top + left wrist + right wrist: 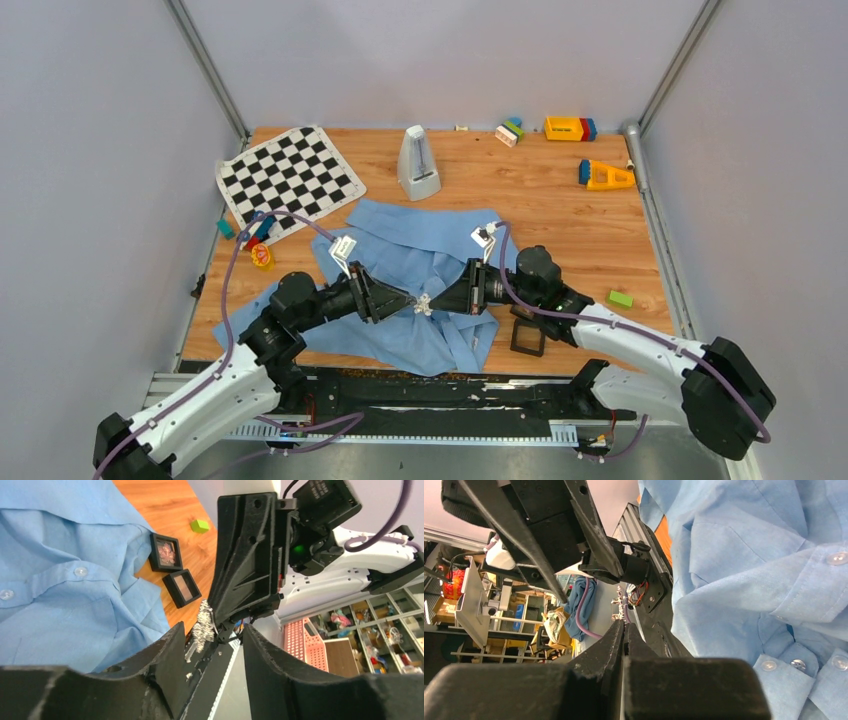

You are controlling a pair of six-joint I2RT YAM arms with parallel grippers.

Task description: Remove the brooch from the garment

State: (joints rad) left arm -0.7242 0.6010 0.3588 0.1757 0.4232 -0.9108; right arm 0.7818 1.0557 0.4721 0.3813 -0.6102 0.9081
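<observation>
The garment (420, 250) is a light blue shirt spread on the wooden table, also seen in the left wrist view (65, 580) and the right wrist view (749, 570). The brooch (424, 305), a small silvery sparkling piece, sits between the two grippers' tips above the shirt's near part. My right gripper (440, 300) is shut on the brooch (203, 626), which hangs from its tips clear of the cloth. My left gripper (408, 299) faces it, open, with its fingers either side of the brooch (212, 628). In the right wrist view the right gripper (624, 625) has its jaws pressed together.
Two small black display boxes (165, 552) (182, 587) lie beside the shirt's right edge, one visible from above (527, 338). A green block (620, 298), a checkered mat (290, 180), a metronome (418, 163) and toy blocks (570, 128) stand around.
</observation>
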